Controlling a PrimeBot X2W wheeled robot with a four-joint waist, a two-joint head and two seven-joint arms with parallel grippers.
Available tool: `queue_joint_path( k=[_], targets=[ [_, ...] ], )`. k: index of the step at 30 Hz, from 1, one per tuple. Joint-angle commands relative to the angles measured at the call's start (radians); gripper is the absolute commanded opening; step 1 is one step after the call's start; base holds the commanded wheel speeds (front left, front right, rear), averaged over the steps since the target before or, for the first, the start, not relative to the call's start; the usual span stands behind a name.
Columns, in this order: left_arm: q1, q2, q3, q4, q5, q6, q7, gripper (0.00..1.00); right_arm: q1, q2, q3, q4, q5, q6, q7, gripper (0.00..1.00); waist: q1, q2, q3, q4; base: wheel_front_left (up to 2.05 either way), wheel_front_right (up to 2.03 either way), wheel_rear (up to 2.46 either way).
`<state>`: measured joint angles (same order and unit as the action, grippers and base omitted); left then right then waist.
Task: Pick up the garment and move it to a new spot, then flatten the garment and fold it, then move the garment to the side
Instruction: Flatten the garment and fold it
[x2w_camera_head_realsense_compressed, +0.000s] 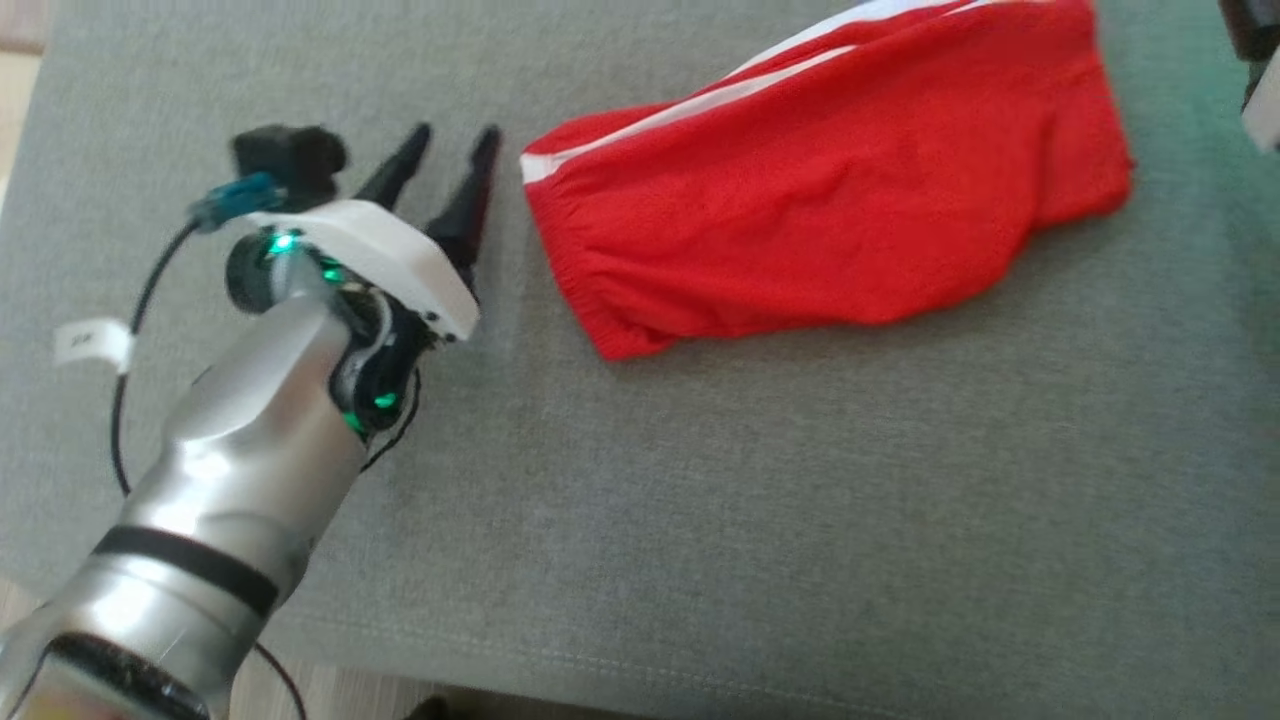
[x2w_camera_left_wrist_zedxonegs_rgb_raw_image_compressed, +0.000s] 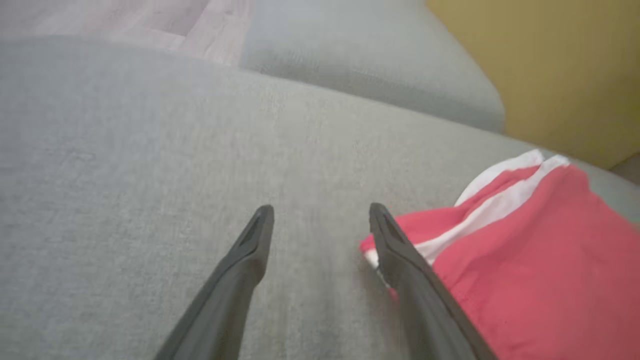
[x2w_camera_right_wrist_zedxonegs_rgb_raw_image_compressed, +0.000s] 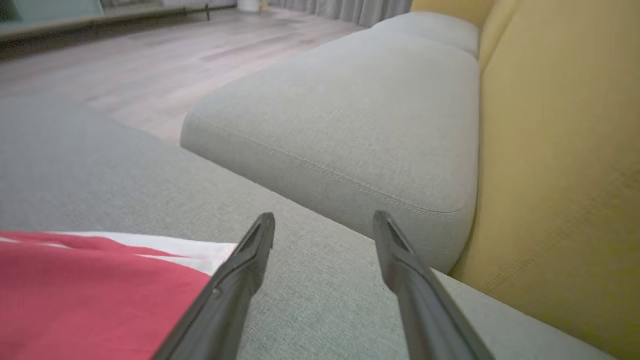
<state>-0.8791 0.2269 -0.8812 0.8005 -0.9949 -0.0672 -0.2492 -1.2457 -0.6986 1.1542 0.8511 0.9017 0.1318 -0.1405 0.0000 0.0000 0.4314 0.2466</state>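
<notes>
**folded bundle lies loose, both grippers off it**

we see the red knit garment with white stripes (x2w_camera_head_realsense_compressed: 830, 200) lying as a folded, lumpy wedge on the grey woven fabric cushion (x2w_camera_head_realsense_compressed: 700, 520), up and to the right in the head view, and nothing holds it. the left gripper (x2w_camera_head_realsense_compressed: 457, 132) sits just beside the gathered, elastic-looking end, its long dark fingers spread and empty. from its own wrist, one finger overlaps the striped corner, though we cannot tell if it touches. the right gripper (x2w_camera_right_wrist_zedxonegs_rgb_raw_image_compressed: 324, 217) is spread wide too, empty, at the garment's other edge, with the mustard-yellow fabric backrest (x2w_camera_right_wrist_zedxonegs_rgb_raw_image_compressed: 560, 150) close on its outer side.

now the worry, as we judge it. the cloth looks thin, limp and soft, so a pinch that takes only the top layer would let the fold peel open on the lift. the cushion's coarse weave looks grippy, so dragging rather than lifting could bunch the lower layer. the cushion is padded and likely yields, so a deep press may bury a fingertip and snag the ruffled hem. on the right, a wide swing could brush that backrest.
</notes>
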Motion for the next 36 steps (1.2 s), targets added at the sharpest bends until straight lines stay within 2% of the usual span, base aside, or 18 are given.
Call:
queue_joint_path(
  k=[1,6,11,15,18,23,29,36],
  targets=[
    [-0.007,0.048,0.083,-0.059,0.014,0.021,-0.011,1.00,0.051,0.001,-0.034,0.007,0.018,-0.001,-0.058,1.00,0.0000,0.0000,-0.048,-0.029,0.00,0.00,0.00],
    [0.122,0.074,0.311,-0.264,0.140,0.082,-0.012,1.00,0.141,0.036,-0.145,-0.001,0.033,-0.001,-0.118,1.00,0.0000,0.0000,-0.119,-0.070,0.00,0.00,0.00],
    [0.293,0.045,0.504,-0.438,0.264,0.109,-0.012,1.00,0.275,0.079,-0.410,-0.133,-0.050,-0.001,-0.121,1.00,0.0000,0.0000,-0.187,-0.120,0.00,0.00,0.00],
    [0.414,-0.002,0.607,-0.525,0.341,0.101,-0.012,1.00,0.450,0.140,-0.604,-0.260,-0.187,-0.001,-0.121,1.00,0.0000,0.0000,-0.237,-0.156,0.00,0.00,0.00],
    [0.490,-0.038,0.659,-0.566,0.399,0.086,-0.012,1.00,0.586,0.200,-0.731,-0.350,-0.285,-0.001,-0.121,1.00,0.0000,0.0000,-0.270,-0.176,0.00,0.00,0.00],
    [0.589,-0.091,0.718,-0.588,0.487,0.053,-0.012,1.00,0.787,0.299,-0.869,-0.469,-0.427,-0.001,-0.121,1.00,0.0000,0.0000,-0.309,-0.204,0.00,0.00,0.00],
    [0.686,-0.140,0.769,-0.593,0.580,0.017,-0.013,1.00,0.959,0.400,-0.970,-0.551,-0.519,-0.001,-0.121,1.00,0.0000,0.0000,-0.345,-0.231,0.00,0.00,0.00],
    [0.763,-0.167,0.796,-0.581,0.644,0.002,-0.013,1.00,1.057,0.443,-1.046,-0.581,-0.613,-0.001,-0.121,1.00,0.0000,0.0000,-0.362,-0.246,0.00,0.00,0.00]
  ],
)
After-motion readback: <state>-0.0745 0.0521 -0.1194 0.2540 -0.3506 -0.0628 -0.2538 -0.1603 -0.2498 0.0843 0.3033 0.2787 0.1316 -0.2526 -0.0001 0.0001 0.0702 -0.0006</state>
